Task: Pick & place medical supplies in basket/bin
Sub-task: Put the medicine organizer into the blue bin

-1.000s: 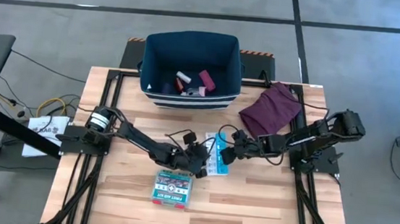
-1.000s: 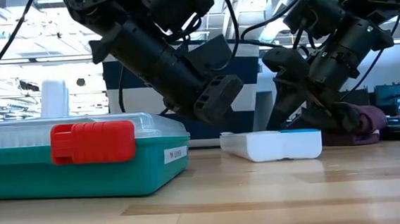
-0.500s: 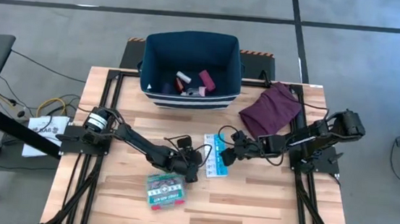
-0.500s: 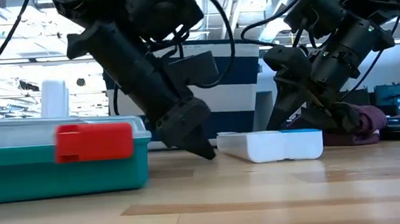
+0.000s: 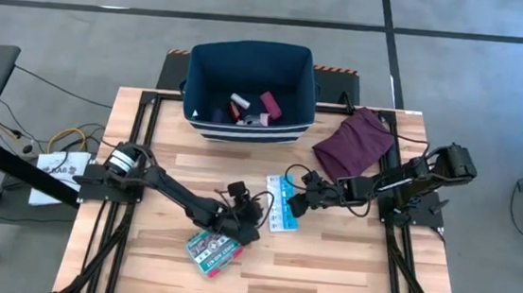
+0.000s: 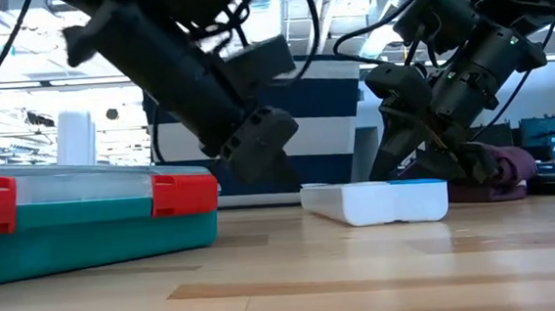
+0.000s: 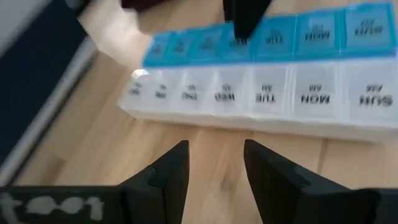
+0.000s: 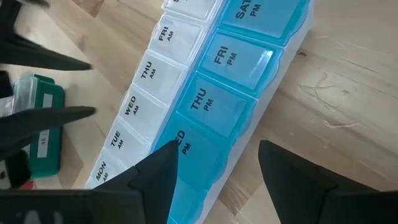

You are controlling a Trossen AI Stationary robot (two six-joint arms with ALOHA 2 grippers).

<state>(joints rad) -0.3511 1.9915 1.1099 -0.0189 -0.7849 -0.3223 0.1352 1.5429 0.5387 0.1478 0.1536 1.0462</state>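
The teal first-aid box (image 5: 212, 250) lies flat on the table near its near edge, with its red latches (image 6: 182, 192) facing the low view. The light-blue and white pill strip (image 5: 282, 205) lies flat at mid-table. My left gripper (image 5: 251, 224) is low and open between the box and the strip, its fingers (image 7: 168, 177) pointing at the strip (image 7: 267, 93). My right gripper (image 5: 293, 204) is open at the strip's right side. One finger (image 8: 155, 174) is over the blue row and the other over bare wood. The navy bin (image 5: 250, 89) stands at the far edge and holds several small items. My left gripper is beside the box's far right corner (image 5: 235, 237), but its own body hides that spot, so I cannot tell whether it touches the box. My right gripper hangs over the strip's blue edge (image 8: 199, 149); I cannot tell whether a finger touches it.
A maroon cloth (image 5: 352, 140) lies at the table's far right, beside the bin. Bare wood (image 5: 346, 268) stretches along the near right. Black frame rails (image 5: 102, 237) border both sides of the table.
My left gripper has risen and moved toward the near edge, a little to the left. The teal box has slid toward the near left and turned about on the table. The pill strip and my right gripper have stayed where they were.
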